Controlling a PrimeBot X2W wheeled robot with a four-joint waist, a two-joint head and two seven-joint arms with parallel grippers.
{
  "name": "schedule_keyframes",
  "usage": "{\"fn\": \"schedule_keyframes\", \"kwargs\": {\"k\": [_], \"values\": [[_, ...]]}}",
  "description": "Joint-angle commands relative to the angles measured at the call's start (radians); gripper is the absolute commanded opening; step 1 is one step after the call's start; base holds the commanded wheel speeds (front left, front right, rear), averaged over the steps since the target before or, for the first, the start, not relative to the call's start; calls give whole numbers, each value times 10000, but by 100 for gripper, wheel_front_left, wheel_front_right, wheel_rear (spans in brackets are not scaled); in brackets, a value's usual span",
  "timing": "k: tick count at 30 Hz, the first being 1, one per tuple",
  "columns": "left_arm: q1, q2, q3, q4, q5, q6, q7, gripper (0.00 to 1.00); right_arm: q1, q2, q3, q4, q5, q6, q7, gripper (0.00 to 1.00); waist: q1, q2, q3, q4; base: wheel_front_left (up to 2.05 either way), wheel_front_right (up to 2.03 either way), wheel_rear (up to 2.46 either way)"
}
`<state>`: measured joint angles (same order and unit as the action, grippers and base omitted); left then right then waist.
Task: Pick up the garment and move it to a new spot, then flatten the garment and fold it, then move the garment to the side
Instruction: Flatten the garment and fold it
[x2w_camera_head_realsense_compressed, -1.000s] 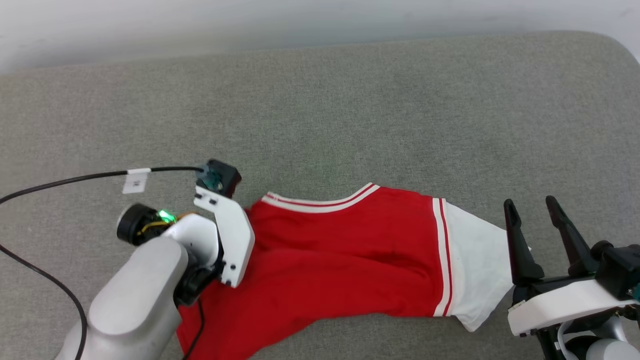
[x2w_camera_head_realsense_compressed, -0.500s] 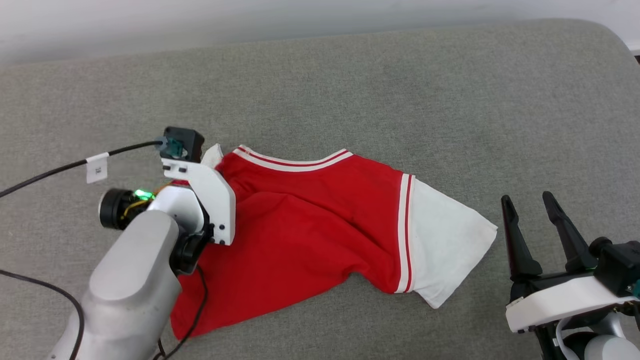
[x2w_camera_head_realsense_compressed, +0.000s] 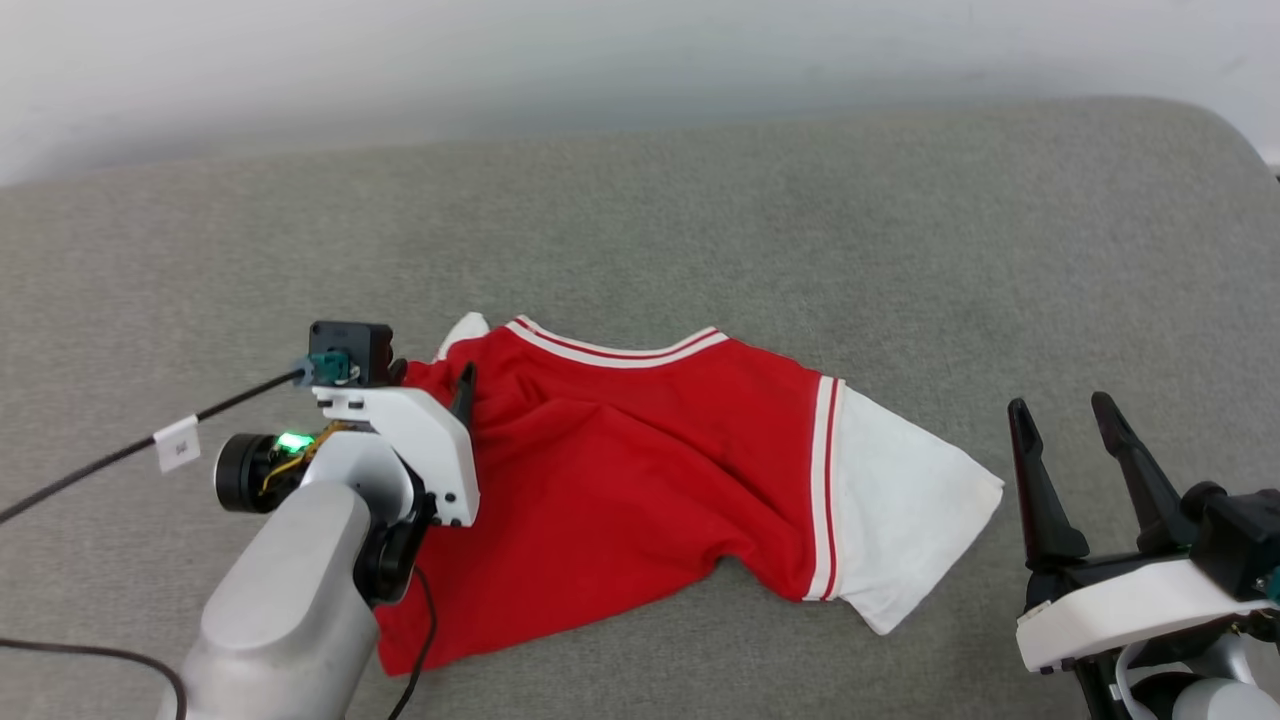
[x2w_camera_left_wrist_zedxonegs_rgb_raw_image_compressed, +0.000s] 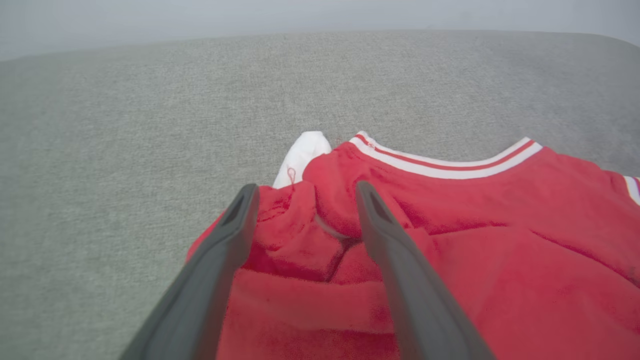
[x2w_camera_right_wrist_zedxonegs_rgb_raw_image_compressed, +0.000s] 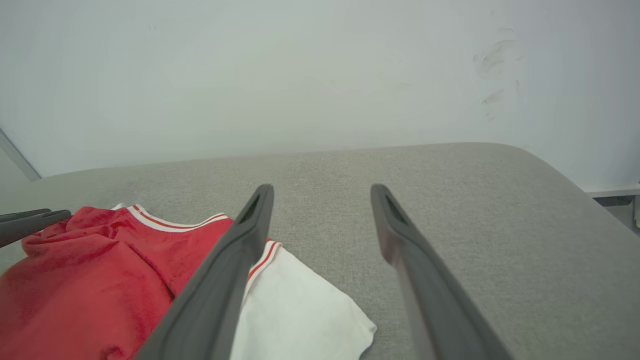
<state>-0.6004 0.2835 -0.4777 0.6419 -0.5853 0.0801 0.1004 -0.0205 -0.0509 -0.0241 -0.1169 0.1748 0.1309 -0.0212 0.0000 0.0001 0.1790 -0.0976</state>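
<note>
Red white-sleeved jersey T-shirt (x2w_camera_head_realsense_compressed: 620, 470): long axis left-right, collar away from me; left fingers (x2w_camera_left_wrist_zedxonegs_rgb_raw_image_compressed: 240, 225) apart astride shoulder, right fingers (x2w_camera_head_realsense_compressed: 1032, 470) apart.

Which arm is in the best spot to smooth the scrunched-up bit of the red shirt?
Left, probably. The left pincer hangs open right over the bunched red cloth of the garment by the collar. The right pincer, also open, sits apart beyond the white sleeve.
</note>
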Motion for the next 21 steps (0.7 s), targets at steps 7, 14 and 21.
{"fn": "schedule_keyframes", "kwargs": {"k": [7,14,21], "values": [[801,450,-166,-718,-161,86,896,100,333,12,-4,-199,-66,-3,225,100,0,-1,-604,539,0,0,0],[881,1011,-523,-1467,-489,-114,3176,100,284,12,161,-336,46,-3,273,100,0,-1,-260,560,0,0,0],[531,1257,-793,-1266,-876,-360,5057,63,-96,12,300,-208,144,-3,118,100,0,-1,419,235,0,0,0]]}}
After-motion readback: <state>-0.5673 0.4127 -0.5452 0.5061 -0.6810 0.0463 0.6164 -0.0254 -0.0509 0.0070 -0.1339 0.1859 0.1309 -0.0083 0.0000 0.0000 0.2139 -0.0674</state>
